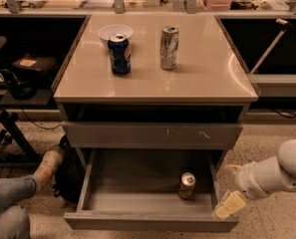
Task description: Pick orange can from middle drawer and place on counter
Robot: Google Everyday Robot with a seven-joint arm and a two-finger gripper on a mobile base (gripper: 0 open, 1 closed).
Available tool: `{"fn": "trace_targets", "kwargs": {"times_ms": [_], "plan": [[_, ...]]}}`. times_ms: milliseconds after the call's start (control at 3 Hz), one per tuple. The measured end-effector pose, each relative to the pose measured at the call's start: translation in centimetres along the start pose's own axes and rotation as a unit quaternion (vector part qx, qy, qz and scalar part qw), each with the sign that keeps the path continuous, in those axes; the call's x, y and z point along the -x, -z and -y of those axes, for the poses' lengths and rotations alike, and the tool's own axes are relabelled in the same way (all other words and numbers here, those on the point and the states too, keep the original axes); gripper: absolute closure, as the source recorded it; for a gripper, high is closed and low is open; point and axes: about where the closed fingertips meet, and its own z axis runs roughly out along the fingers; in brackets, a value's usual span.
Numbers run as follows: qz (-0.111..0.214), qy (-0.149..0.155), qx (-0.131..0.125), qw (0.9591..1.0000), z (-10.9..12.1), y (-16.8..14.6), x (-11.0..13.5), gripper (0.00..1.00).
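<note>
The orange can stands upright in the open middle drawer, at its right front, close to the right wall. My gripper is low on the right, outside the drawer's right wall and beside the can, with its pale fingers apart and nothing between them. The counter is the glossy beige top of the cabinet above.
A dark blue can, a white bowl and a taller silver can stand on the counter. A shut drawer front with pale scratch marks overhangs the open drawer. A person's leg and shoe are at lower left.
</note>
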Motion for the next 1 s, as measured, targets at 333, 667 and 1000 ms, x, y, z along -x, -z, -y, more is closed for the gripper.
{"fn": "trace_targets", "kwargs": {"times_ms": [333, 667, 1000], "plan": [[0.043, 0.010, 0.025, 0.9987, -0.6, -1.9, 0.4, 0.00], [0.145, 0.011, 0.058, 0.9876, 0.0, -6.9, 4.1, 0.00], [0.227, -0.037, 0.053, 0.9717, 1.4, -11.3, 7.5, 0.00]]}}
